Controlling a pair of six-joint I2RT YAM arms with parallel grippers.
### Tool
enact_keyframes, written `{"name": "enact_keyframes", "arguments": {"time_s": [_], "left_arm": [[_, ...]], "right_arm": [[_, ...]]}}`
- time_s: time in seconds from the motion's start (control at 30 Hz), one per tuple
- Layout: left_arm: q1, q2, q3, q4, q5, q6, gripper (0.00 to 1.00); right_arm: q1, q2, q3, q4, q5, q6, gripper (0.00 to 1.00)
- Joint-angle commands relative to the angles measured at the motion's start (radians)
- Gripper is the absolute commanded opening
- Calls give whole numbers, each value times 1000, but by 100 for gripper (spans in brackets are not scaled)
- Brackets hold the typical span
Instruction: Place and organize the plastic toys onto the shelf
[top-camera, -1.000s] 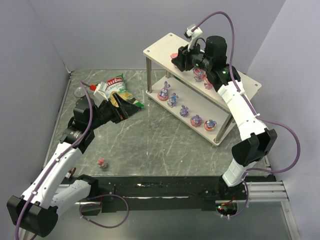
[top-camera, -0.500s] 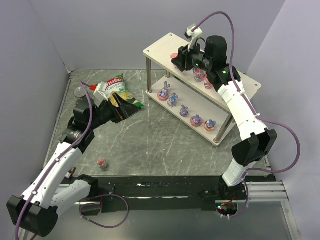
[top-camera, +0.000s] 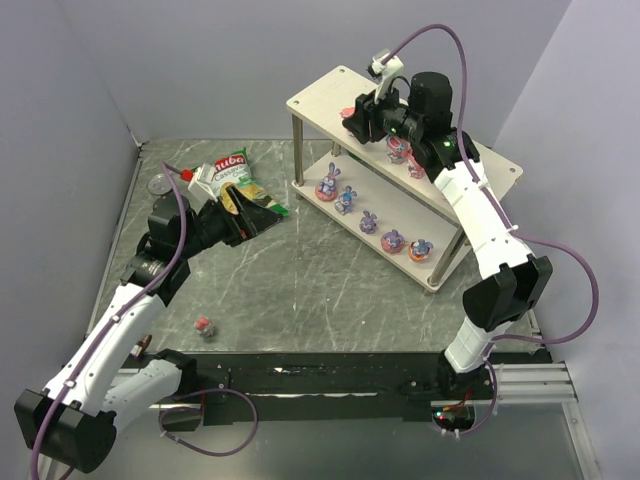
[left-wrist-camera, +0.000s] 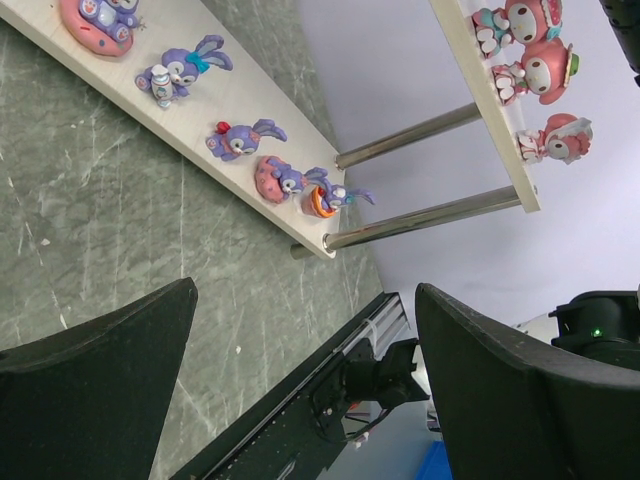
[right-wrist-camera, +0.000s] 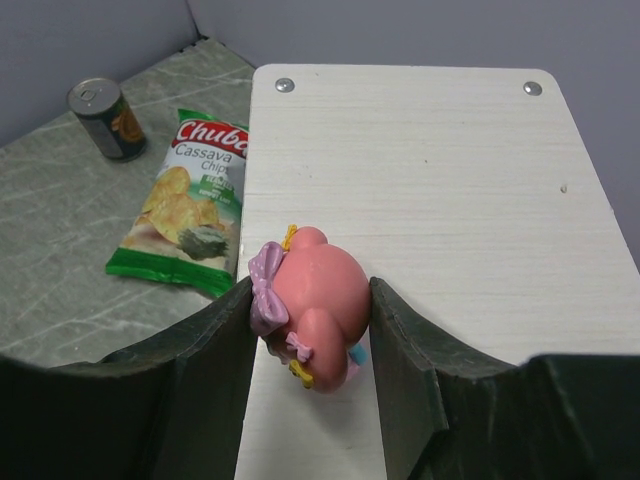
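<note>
Built as two jointed arms, left arm at seven o'clock of the overhead view, right arm at three o'clock. Clad in white shells along the long links, black housings at the joints. Strung with purple cable in loose loops, pinned by small white clips. Topped at one o'clock with a white wrist camera, marked just below by a green light. Tipped at the right gripper with broad matte black fingers.
</note>
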Motion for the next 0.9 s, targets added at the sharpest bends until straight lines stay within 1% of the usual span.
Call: {"name": "enact_keyframes", "arguments": {"time_s": [0.0,0.23,0.33,0.37,0.47,0.8,0.83,0.87], "left_arm": [[3,4,8,32,10,7,96],[4,13,14,31,10,13,96],[4,19,14,32,10,15,96],[4,21,17,35,10,13,96],[4,27,19,37,13,15,96],[4,33,16,47,11,9,96],[4,33,14,50,10,7,96],[4,30,13,55,10,7,96]], "right_arm": [[-8,13,40,23,1,-16,52],[-8,5,23,29,4,-20,56],[-8,-4,13,38,6,-23,61],[-8,-7,8,43,6,-23,65],[-8,-15,-1,49,1,-26,72],[-8,-22,11,45,9,-33,80],[-8,-24,13,46,9,-31,82],[-8,-27,16,46,7,-31,85]]}}
